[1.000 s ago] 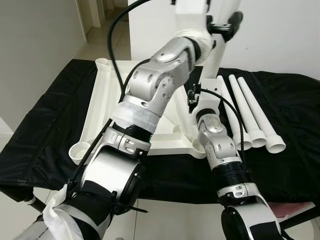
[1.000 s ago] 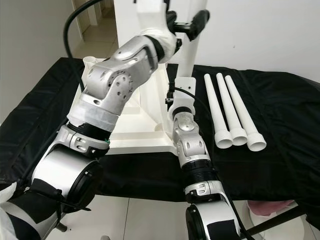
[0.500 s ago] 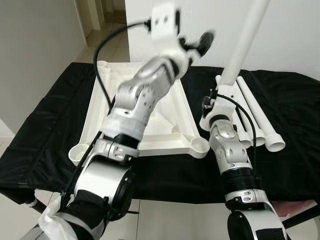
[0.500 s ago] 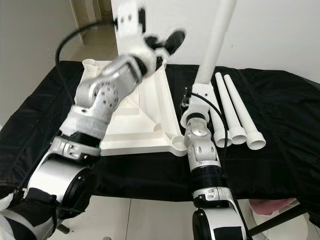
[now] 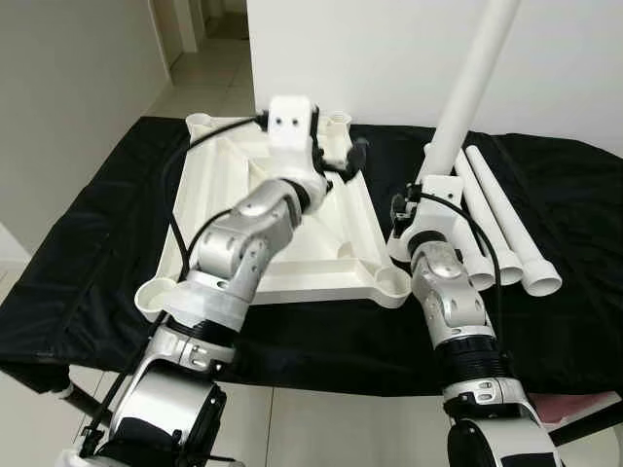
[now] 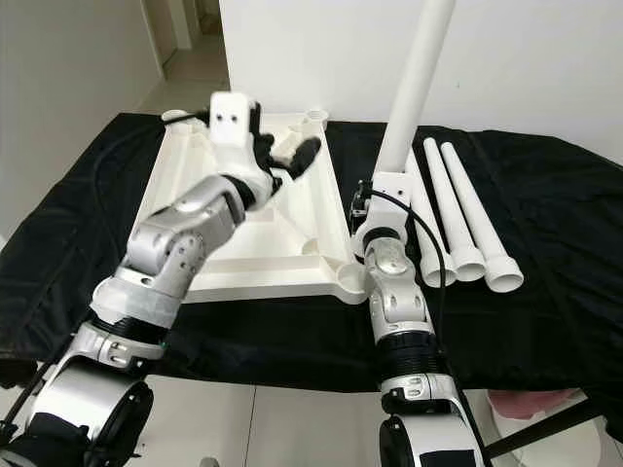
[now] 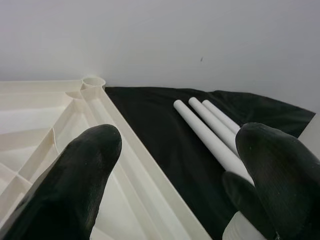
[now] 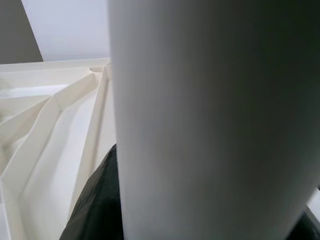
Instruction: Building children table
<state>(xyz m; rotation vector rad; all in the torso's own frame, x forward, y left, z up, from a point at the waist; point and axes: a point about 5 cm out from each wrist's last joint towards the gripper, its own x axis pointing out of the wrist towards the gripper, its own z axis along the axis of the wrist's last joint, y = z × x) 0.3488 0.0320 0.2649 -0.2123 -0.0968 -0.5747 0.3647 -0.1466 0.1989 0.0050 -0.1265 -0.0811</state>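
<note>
The right gripper (image 8: 107,200) seems clenched on 1 white table leg (image 5: 474,86), held up. The left gripper (image 7: 175,170) hovers released above the upturned tabletop (image 5: 195,209); 3 legs (image 5: 506,229) lie beyond its jaws.

I see the tabletop (image 5: 224,248) lying upside down on the cloth (image 5: 88,233). Three legs (image 5: 501,229) lie side by side to its right.

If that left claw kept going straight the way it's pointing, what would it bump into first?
Probably the white wall behind the black cloth. The open left gripper aims level over the upturned tabletop's rim toward it, though depth is hard to judge.
</note>
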